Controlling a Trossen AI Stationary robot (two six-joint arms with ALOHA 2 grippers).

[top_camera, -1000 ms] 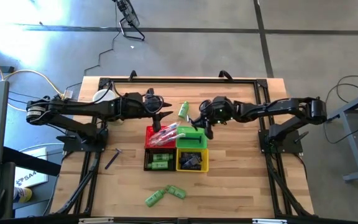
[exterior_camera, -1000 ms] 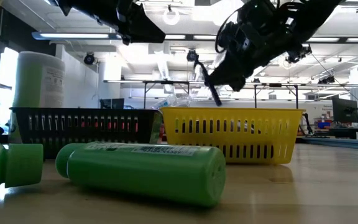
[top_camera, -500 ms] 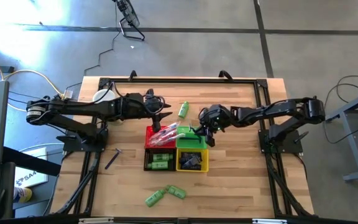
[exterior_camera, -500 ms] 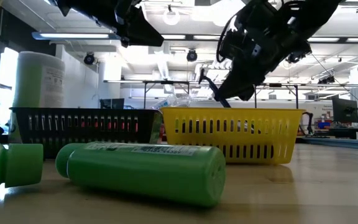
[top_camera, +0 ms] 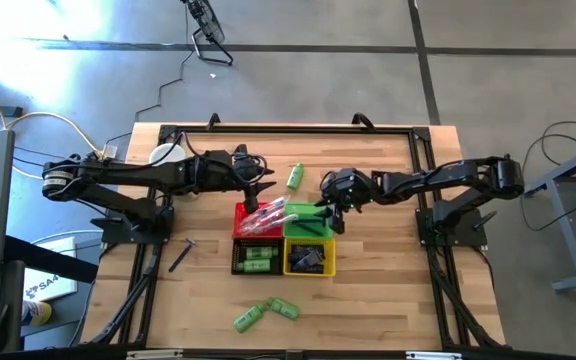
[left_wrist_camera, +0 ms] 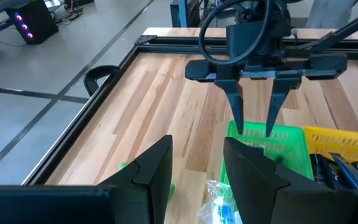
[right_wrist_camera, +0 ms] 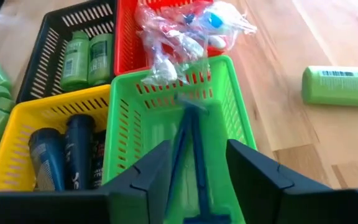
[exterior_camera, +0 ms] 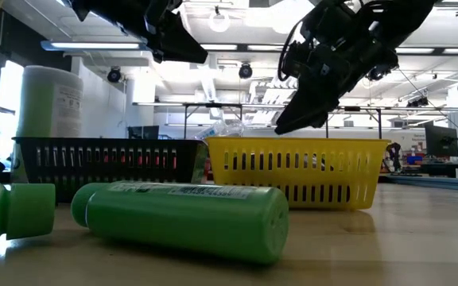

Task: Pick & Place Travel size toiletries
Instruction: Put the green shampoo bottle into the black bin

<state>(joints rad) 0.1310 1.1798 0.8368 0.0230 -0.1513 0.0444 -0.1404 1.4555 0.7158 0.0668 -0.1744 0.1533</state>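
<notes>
My right gripper (right_wrist_camera: 197,186) hangs open just above the green basket (right_wrist_camera: 225,109), shown also in the high view (top_camera: 325,207). A slim blue stick (right_wrist_camera: 190,155) lies inside that basket, below the gap between the fingers and apart from them. My left gripper (left_wrist_camera: 197,171) stands open and empty above the table behind the red basket (top_camera: 253,222), which holds clear-wrapped sticks (right_wrist_camera: 179,31). Green mini bottles (right_wrist_camera: 89,56) lie in the black basket (top_camera: 255,259) and dark tubes (right_wrist_camera: 64,152) in the yellow basket (top_camera: 310,259).
One green bottle (top_camera: 295,178) lies on the wood behind the baskets, and two more (top_camera: 265,313) lie near the front edge. A dark stick (top_camera: 180,256) lies front left. A white cup (top_camera: 163,155) stands at the back left under the left arm.
My right gripper has sunk a little toward the green basket and opened. The blue stick that hung from its fingers has dropped away and now lies in the green basket. My left gripper has kept still.
</notes>
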